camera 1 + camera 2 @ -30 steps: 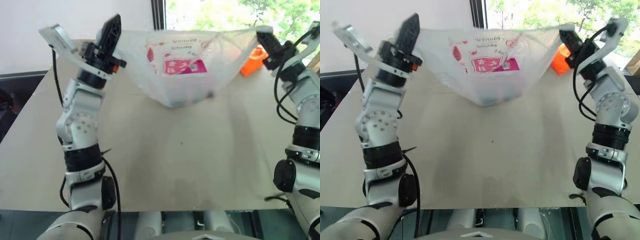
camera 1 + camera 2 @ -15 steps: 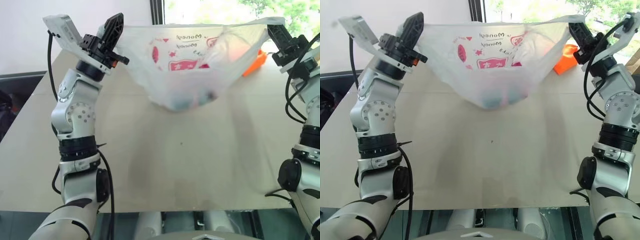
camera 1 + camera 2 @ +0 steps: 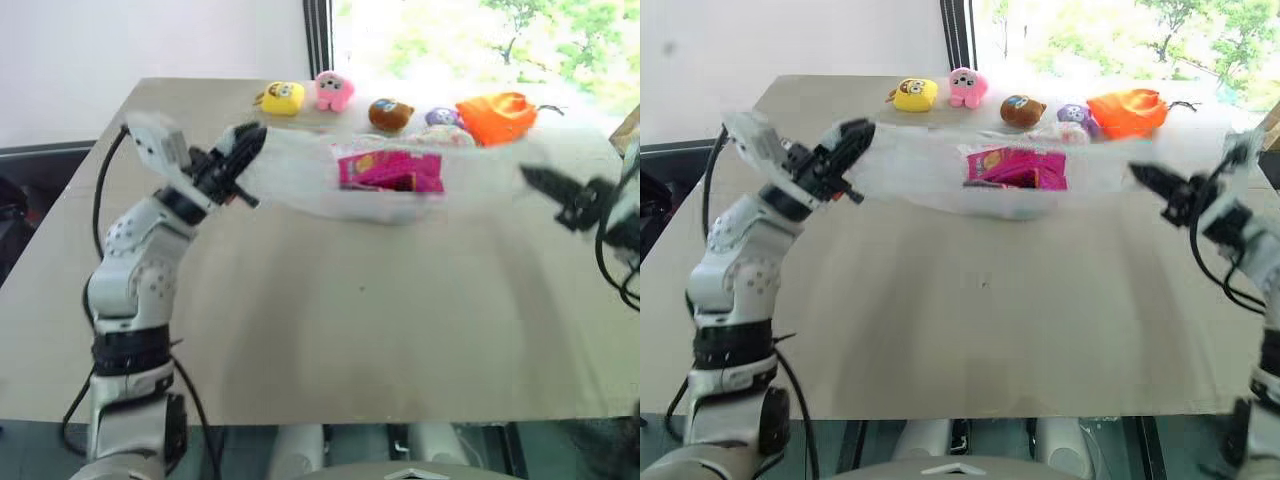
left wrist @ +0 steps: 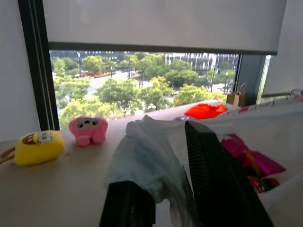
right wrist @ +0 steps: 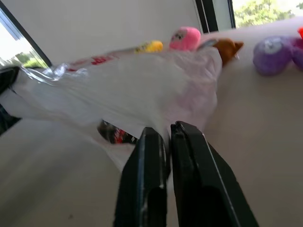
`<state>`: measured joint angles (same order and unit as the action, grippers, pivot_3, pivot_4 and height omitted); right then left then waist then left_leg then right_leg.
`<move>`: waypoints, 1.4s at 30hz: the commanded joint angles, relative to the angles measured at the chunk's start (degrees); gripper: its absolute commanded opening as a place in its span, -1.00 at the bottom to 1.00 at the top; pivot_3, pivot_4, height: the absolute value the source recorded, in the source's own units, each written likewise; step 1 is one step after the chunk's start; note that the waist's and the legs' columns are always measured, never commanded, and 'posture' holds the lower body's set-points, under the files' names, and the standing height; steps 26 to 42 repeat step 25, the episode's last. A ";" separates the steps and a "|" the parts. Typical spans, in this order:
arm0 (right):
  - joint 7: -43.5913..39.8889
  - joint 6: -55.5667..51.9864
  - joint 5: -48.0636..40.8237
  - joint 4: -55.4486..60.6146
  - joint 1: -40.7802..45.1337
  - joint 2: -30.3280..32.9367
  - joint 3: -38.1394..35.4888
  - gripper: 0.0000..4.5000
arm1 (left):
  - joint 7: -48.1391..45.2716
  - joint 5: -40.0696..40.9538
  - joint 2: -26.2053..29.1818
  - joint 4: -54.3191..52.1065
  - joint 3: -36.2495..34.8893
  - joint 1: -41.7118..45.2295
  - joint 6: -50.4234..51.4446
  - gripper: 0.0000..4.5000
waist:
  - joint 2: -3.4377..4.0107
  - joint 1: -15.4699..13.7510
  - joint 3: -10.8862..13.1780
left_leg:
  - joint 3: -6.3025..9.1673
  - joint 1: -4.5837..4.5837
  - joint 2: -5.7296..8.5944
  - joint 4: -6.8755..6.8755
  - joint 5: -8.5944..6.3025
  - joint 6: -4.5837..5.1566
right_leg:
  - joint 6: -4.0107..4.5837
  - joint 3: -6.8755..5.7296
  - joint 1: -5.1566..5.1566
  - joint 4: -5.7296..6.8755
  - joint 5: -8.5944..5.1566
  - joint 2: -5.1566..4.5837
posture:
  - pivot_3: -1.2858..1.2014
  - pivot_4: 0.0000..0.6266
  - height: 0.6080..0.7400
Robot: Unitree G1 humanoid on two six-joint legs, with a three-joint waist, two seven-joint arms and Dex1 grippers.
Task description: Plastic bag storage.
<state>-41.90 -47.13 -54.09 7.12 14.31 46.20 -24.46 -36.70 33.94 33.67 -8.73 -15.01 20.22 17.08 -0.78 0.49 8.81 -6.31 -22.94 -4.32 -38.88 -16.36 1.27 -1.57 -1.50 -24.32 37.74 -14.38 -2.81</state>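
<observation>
Bag-lowering is your step now: the plastic bag hangs above the table, the left gripper and right gripper pinch its ends, so next let go gently and fold it.

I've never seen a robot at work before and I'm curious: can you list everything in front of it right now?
plastic bag: one, translucent white, held up over the far half of the table between the two grippers
snack packet: one, magenta, inside the bag
plush toys: four along the far edge: yellow, pink, brown, purple
pouch: one, orange, far right corner
table: one, beige
left gripper: black, at the bag's left end
right gripper: black, jaws pinching the bag's right end
</observation>
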 commanded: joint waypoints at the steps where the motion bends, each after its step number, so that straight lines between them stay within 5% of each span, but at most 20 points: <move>1: -7.94 2.33 4.50 7.43 -8.77 5.74 0.80 -0.14 | -3.78 0.96 1.90 -10.54 0.97 -10.51 1.84 0.23 | 0.00 0.31 0.00 | -0.05 0.08 -0.01 0.04 -0.01 0.01 | -0.01 0.08 0.03 -0.01 -0.01 -0.01 | 0.03 -0.52 1.00; 5: -10.85 13.46 16.02 9.16 -18.42 6.71 3.86 0.62 | -3.49 -2.56 0.48 -16.58 2.75 -23.63 -0.01 0.94 | -0.05 0.25 -0.01 | 0.18 0.25 -0.01 -0.02 -0.01 0.02 | -0.03 0.17 0.10 0.09 -0.02 0.02 | 0.03 -0.52 1.00; 7: -10.03 18.96 20.01 8.40 -20.37 4.57 4.57 0.99 | -3.11 -3.80 -0.48 -17.53 3.22 -27.07 -1.15 1.00 | -0.11 0.14 -0.04 | 0.25 0.45 -0.01 -0.02 -0.03 0.05 | -0.02 0.11 0.32 0.08 -0.03 0.03 | 0.03 -0.52 1.00; 18: -8.64 42.61 28.28 1.74 -25.06 -13.57 7.62 0.99 | 1.72 -15.26 -8.16 -16.28 7.43 -41.00 -11.59 1.00 | -0.17 0.04 -0.13 | 0.33 0.65 0.00 -0.11 -0.17 0.29 | 0.03 0.10 0.56 0.10 -0.03 0.04 | 0.03 -0.52 1.00; 24: -8.93 44.79 29.38 -3.00 -22.39 -14.95 8.73 0.99 | 5.90 -21.16 -10.87 -14.73 9.43 -41.78 -14.36 1.00 | -0.16 0.05 -0.12 | 0.26 0.75 0.01 -0.11 -0.18 0.32 | 0.06 0.19 0.59 0.14 -0.03 0.04 | 0.03 -0.52 1.00; 42: -9.05 45.15 29.59 -3.58 -22.02 -14.99 8.87 0.99 | 6.09 -20.91 -11.29 -14.80 9.63 -41.64 -14.16 1.00 | -0.16 0.05 -0.12 | 0.26 0.75 0.01 -0.11 -0.18 0.32 | 0.06 0.18 0.59 0.14 -0.03 0.04 | 0.03 -0.52 1.00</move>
